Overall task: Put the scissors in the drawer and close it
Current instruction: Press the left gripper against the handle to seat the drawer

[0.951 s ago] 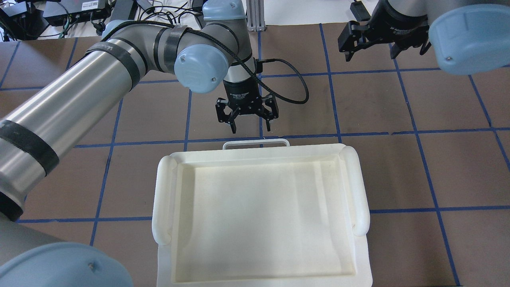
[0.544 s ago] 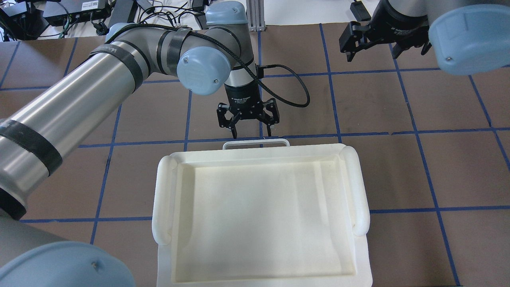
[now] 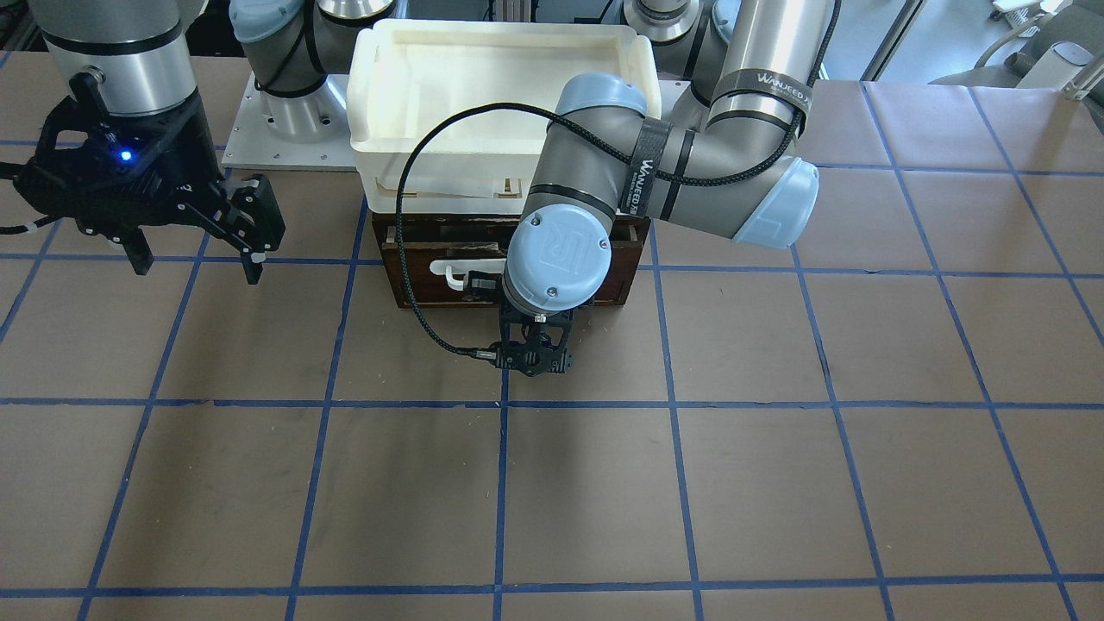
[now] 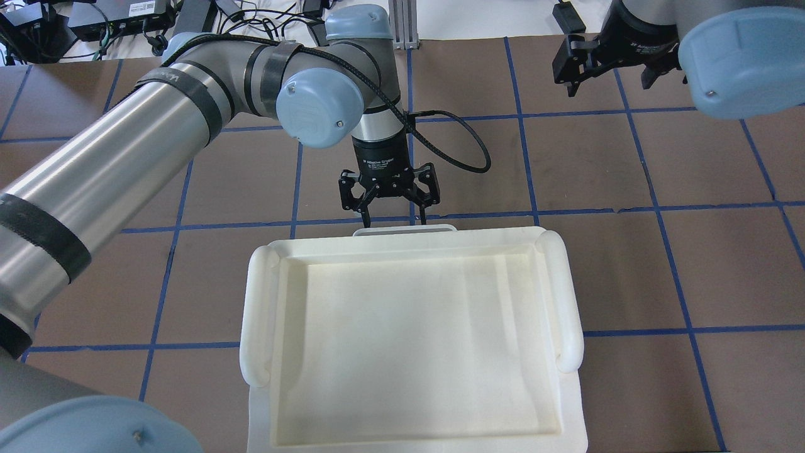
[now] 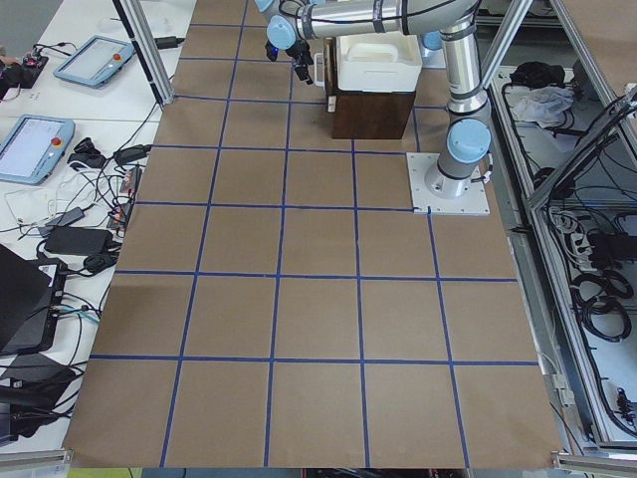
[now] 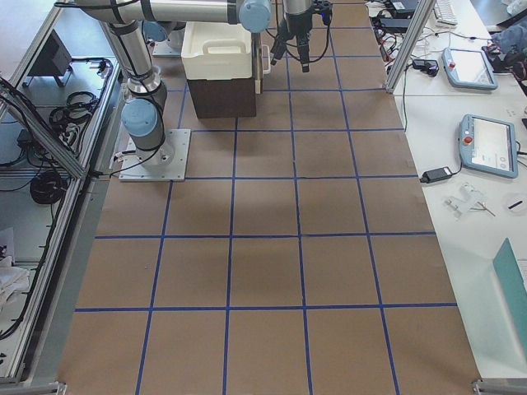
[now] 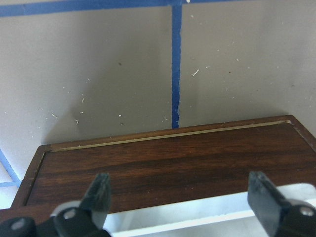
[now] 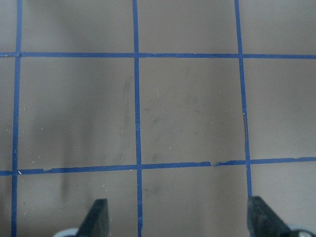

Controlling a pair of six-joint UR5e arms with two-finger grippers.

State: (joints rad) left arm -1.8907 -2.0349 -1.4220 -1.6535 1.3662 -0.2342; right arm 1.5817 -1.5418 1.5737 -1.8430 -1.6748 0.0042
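The dark brown drawer [image 3: 423, 289] sits low in a wooden box, and its front [image 7: 168, 163] fills the lower part of the left wrist view. Its white bar handle [image 4: 404, 229] pokes out from under the tray; it also shows in the front view [image 3: 455, 268] and the left wrist view [image 7: 197, 217]. My left gripper [image 4: 391, 217] is open, its fingertips [image 7: 101, 190] right at the handle, one on each side of its middle. My right gripper [image 4: 607, 78] is open and empty, high at the far right, over bare table [image 8: 178, 215]. The scissors are not in view.
A white plastic tray [image 4: 258, 302] rests on top of the wooden box and covers it from above. The brown table [image 3: 604, 483] has a blue tape grid. Cables and devices lie beyond the far edge [image 4: 126, 19].
My left gripper has come toward the tray and reached the handle. The handle now sticks out less from under the tray. My right gripper has drifted a little to the right.
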